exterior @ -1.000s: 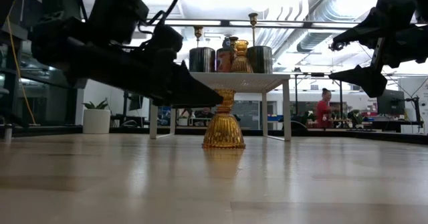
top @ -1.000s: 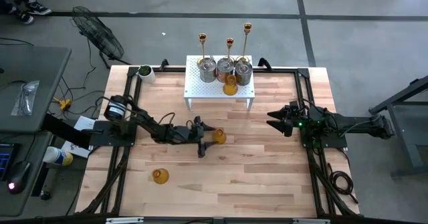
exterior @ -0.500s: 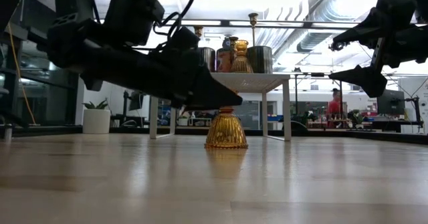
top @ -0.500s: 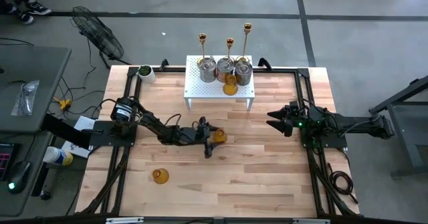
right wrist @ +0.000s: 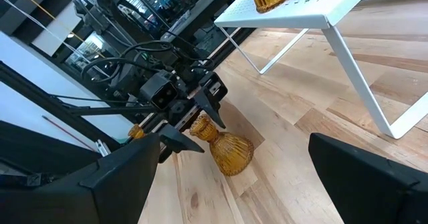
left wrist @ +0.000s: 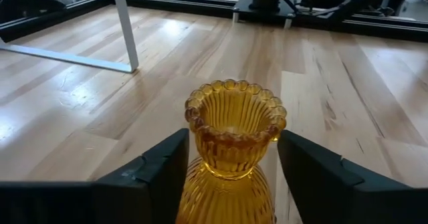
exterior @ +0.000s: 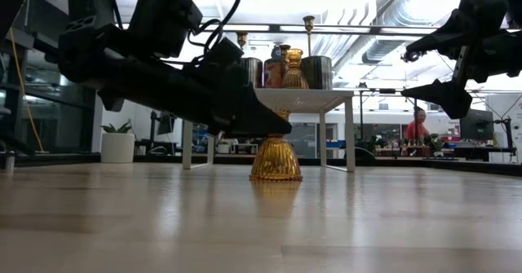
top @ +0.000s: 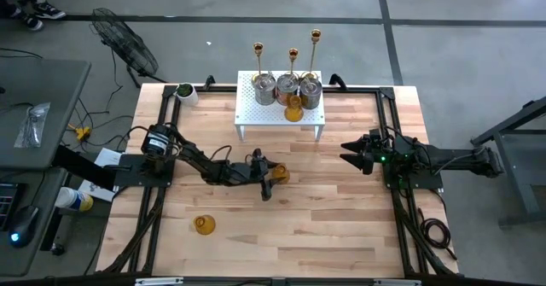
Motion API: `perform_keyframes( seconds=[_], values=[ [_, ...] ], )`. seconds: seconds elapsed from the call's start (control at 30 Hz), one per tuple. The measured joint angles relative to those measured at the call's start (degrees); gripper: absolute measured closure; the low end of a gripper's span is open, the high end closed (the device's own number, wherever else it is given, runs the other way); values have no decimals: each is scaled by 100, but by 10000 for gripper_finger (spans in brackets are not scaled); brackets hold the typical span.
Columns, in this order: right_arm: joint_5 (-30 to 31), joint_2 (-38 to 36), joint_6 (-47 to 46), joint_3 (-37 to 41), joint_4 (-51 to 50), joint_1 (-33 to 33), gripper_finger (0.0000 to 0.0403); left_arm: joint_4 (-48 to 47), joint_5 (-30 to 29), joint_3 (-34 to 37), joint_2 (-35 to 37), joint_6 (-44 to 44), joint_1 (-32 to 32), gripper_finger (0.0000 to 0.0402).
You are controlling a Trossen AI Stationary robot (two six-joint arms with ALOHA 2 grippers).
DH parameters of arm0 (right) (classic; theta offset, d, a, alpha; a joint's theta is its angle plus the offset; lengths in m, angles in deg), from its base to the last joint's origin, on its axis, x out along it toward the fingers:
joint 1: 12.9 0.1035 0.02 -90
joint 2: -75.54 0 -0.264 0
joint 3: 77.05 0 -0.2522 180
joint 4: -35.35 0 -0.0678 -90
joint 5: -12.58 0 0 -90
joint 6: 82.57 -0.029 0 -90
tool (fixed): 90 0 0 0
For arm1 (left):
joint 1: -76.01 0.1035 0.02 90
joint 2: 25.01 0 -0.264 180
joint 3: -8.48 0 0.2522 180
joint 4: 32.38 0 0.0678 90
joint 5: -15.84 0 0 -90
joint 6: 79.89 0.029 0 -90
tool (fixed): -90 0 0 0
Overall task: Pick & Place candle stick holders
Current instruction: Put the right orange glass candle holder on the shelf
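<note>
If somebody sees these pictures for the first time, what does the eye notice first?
The left gripper at mid-table, its fingers on either side of the neck of an amber holder. Then the white rack at the far edge, crowded with silver cups and gold sticks.

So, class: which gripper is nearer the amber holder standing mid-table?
Left. The left gripper has its fingers on either side of the amber holder; the right gripper waits off toward the table's right side.

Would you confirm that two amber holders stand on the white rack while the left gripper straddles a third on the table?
Not quite: only one amber holder stands on the rack, as the high view shows. The left gripper does straddle another on the table.
</note>
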Motion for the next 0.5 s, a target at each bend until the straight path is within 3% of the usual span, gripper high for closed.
perform_keyframes(
  seconds=[0.23, 0.5],
  values=[
    [0, 1, 0, 0, 0, 1, 27, 2, -14, -78, 0, -2, 0, 216],
    [0, 1, 0, 0, 0, 1, 27, 0, -28, -109, 0, 0, 0, 222]
  ],
)
